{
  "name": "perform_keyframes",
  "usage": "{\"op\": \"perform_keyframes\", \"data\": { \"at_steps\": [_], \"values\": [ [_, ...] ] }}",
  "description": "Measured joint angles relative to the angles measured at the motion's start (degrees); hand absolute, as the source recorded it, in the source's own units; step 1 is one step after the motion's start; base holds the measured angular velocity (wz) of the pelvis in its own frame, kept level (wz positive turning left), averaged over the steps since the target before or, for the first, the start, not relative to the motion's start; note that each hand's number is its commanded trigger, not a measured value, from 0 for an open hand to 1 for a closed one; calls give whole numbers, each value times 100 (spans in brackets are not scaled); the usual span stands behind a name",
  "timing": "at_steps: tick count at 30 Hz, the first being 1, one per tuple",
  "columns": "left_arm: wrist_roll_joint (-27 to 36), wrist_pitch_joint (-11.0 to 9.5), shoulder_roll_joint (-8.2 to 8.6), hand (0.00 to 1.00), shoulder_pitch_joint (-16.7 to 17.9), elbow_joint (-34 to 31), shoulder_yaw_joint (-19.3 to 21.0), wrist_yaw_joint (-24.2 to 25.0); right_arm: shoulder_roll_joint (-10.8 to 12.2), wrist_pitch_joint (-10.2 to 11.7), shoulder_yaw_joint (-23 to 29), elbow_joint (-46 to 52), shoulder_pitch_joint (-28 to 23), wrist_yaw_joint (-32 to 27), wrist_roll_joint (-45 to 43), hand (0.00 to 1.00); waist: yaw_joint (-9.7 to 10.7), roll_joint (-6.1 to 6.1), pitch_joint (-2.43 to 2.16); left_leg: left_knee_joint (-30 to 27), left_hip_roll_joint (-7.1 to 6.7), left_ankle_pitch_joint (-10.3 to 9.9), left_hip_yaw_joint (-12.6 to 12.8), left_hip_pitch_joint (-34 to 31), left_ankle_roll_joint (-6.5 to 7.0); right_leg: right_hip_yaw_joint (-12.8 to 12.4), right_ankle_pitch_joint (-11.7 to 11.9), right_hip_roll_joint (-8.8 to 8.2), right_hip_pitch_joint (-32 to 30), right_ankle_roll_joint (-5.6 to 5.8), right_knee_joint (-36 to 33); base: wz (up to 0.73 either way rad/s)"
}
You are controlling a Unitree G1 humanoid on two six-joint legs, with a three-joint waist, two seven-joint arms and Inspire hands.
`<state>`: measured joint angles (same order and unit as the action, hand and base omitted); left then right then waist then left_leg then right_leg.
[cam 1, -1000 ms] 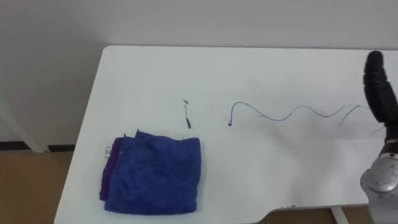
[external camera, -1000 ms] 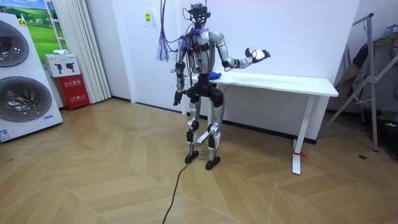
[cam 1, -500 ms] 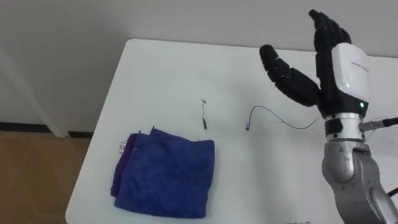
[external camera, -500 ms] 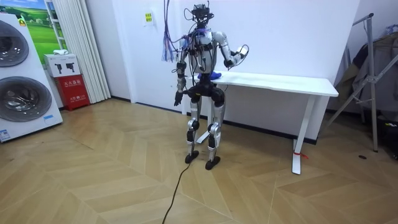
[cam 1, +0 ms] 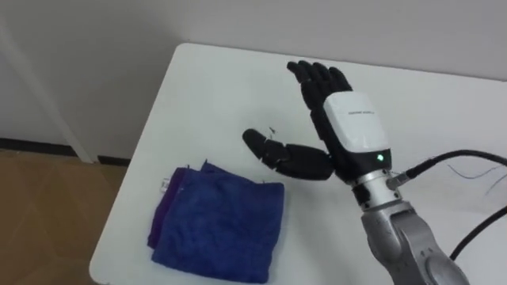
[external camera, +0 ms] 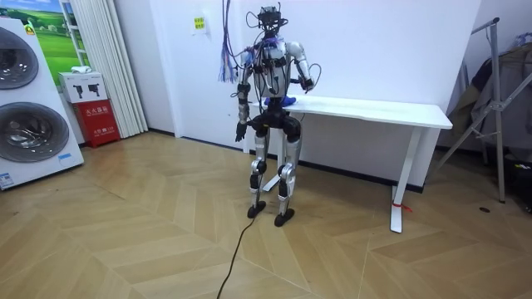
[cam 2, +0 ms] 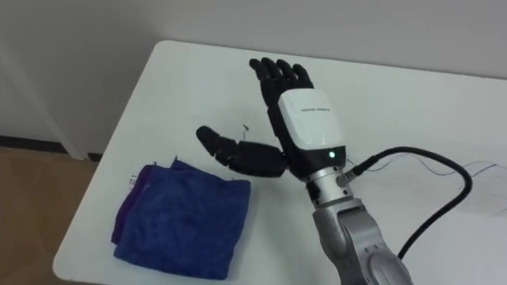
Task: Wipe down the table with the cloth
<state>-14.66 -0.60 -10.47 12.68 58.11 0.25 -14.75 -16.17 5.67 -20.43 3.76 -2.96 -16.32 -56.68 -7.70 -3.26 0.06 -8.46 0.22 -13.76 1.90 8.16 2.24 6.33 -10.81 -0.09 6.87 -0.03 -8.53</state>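
The right hand (cam 1: pixel 352 134), fingers straight and spread, hangs over the white table (cam 1: pixel 207 93) beside the folded blue terry cloth (cam 1: pixel 218 226), whose small edge label is unreadable.

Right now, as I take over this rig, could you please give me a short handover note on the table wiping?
Right hand: open, fingers straight, held over the white table just beyond the cloth, holding nothing.
Left hand: hangs at the robot's side in the room view, idle.
Folded blue terry cloth: lies near the table's front left corner, not held.
Done: nothing that I can see; the cloth is not yet picked up.
Left: grasp the cloth and wipe the tabletop, including the thin dark pen marks towards the right.
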Motion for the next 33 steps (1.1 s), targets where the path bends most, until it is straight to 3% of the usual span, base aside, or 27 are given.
{"op": "perform_keyframes", "data": {
  "at_steps": [7,19,27,29,30,31,32,33],
  "values": [
    [3,-289,-11,0,-142,1,-164,-49,-204,428,-461,-144,-255,-254,-418,0,-52,6,4,21,-8,0,-91,22,0,23,0,-3,70,0,34,6],
    [36,-475,-107,0,-185,183,-287,-48,-265,751,-537,-283,-288,-540,-493,0,-52,-50,10,25,0,0,-106,41,0,16,0,35,101,0,95,0],
    [-2,-475,-216,0,-175,239,-517,23,-397,759,-796,-304,-366,-540,-587,0,-79,-112,-10,23,-1,1,-226,165,1,15,1,48,135,-2,51,-4],
    [10,-476,-232,0,-177,284,-598,22,-390,777,-984,-303,-373,-541,-594,0,-73,-140,3,-54,-32,0,-215,154,0,-33,14,12,242,-23,117,-5],
    [9,-488,-234,0,-183,382,-639,23,-381,799,-1107,-309,-384,-546,-593,0,-63,-201,47,-314,-90,-1,-140,78,-2,-170,33,-99,329,-46,159,14],
    [10,-496,-254,0,-237,426,-759,32,-323,820,-1244,-335,-386,-565,-561,0,-85,-355,119,-929,-179,-153,58,-326,-142,-596,48,-300,398,-61,203,24],
    [-4,-525,-251,0,-264,421,-817,47,-328,865,-1262,-369,-397,-591,-557,0,-76,-400,123,-810,-209,-172,112,-531,-203,-794,48,-346,380,-60,198,69],
    [-73,-602,-202,0,-408,405,-904,73,-361,906,-1196,-453,-433,-622,-528,0,-68,-358,116,-354,-152,199,230,-999,85,-780,6,-348,281,5,123,63]
  ]
}}
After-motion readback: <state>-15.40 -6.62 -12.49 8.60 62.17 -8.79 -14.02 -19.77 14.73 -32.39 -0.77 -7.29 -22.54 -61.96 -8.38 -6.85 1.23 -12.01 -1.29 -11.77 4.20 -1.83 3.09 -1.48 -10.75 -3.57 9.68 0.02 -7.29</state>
